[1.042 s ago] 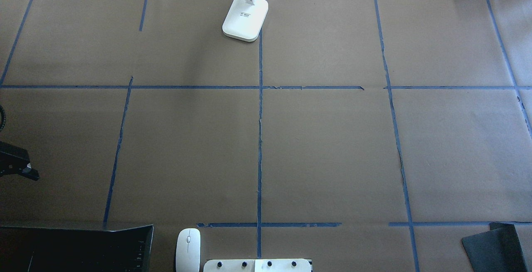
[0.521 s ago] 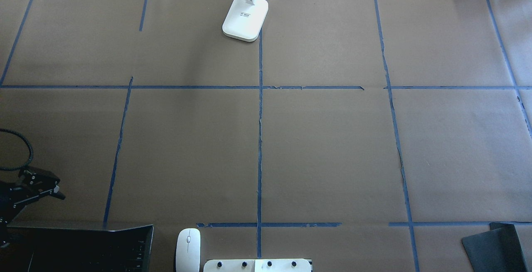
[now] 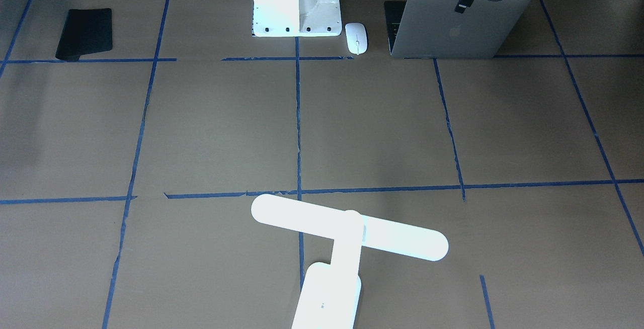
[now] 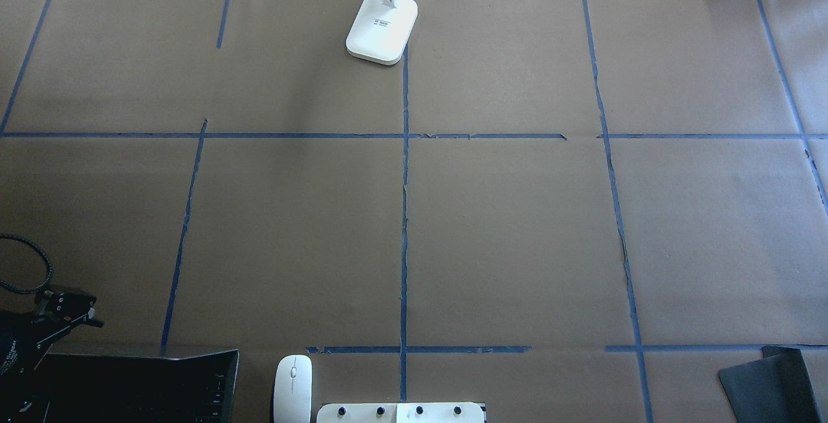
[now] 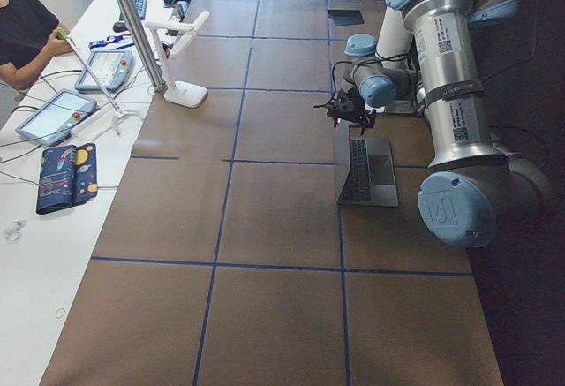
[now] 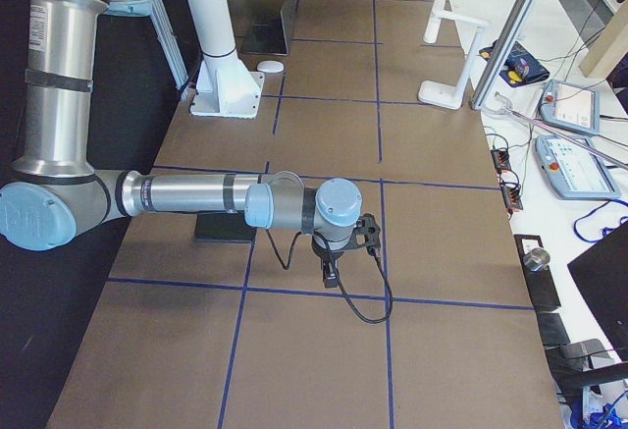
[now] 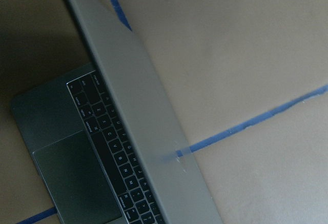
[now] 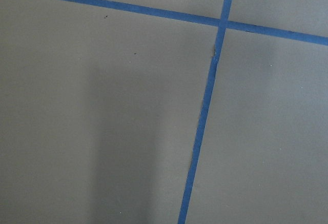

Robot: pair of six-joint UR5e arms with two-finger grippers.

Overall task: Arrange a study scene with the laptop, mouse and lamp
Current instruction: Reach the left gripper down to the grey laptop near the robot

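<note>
The grey laptop stands open at the robot's side of the table, left of the pedestal, apple-logo lid facing outward; it also shows in the overhead view and the left wrist view. My left gripper hangs at the lid's top edge, with one dark finger in front of the lid; it is open. The white mouse lies between laptop and pedestal. The white lamp stands at the far middle edge. My right gripper shows only from the side, over bare paper; it is open.
A black mat lies at the near right corner of the robot's side. The white bolted pedestal stands at the middle. Blue tape lines cross the brown paper. An operator and tablets sit beyond the far edge.
My left gripper has come in from the overhead view's left edge and moved down toward the laptop's lid. The laptop, mouse and lamp have not moved.
</note>
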